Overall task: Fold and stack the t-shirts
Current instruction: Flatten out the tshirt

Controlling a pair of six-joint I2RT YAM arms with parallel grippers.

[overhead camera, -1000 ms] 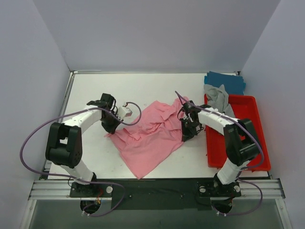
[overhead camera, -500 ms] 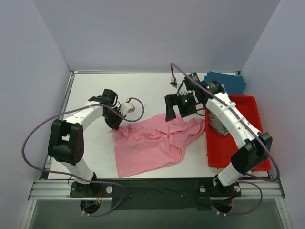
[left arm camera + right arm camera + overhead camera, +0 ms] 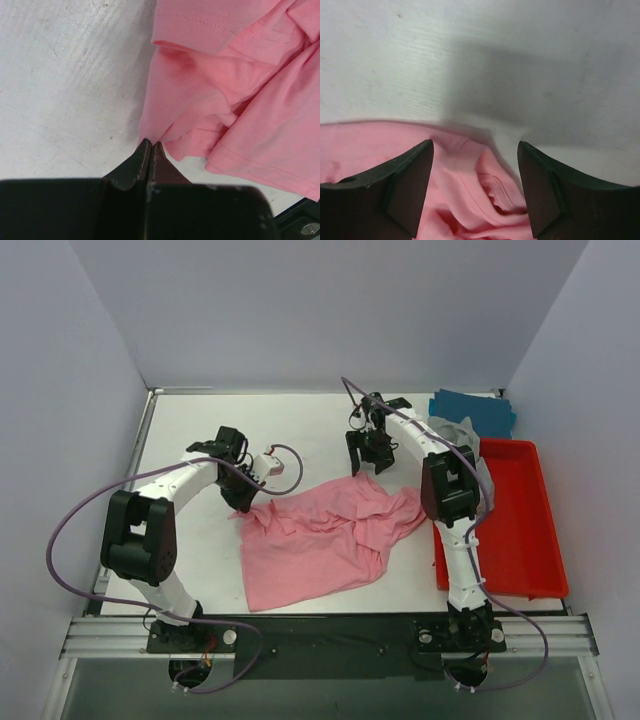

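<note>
A crumpled pink t-shirt point(image 3: 330, 535) lies spread in the middle of the table. My left gripper point(image 3: 243, 502) is shut on its left corner; in the left wrist view the closed jaws point(image 3: 150, 145) pinch a fold of the pink cloth point(image 3: 235, 85). My right gripper point(image 3: 368, 466) hangs open just beyond the shirt's far edge. In the right wrist view the right gripper point(image 3: 475, 145) has nothing between its fingers, and pink cloth point(image 3: 470, 195) lies loose below. A grey t-shirt point(image 3: 458, 436) drapes over the bin's far end. A teal-blue t-shirt point(image 3: 480, 410) lies behind it.
A red plastic bin point(image 3: 520, 530) stands along the right side of the table, with the right arm's links crossing its left rim. Purple cables loop off both arms. White walls close the table at the back and at both sides.
The right gripper opened and let go of the pink shirt, then swung toward the back of the table. The shirt's right side dropped in rumpled folds. The left gripper stays shut on its corner.
</note>
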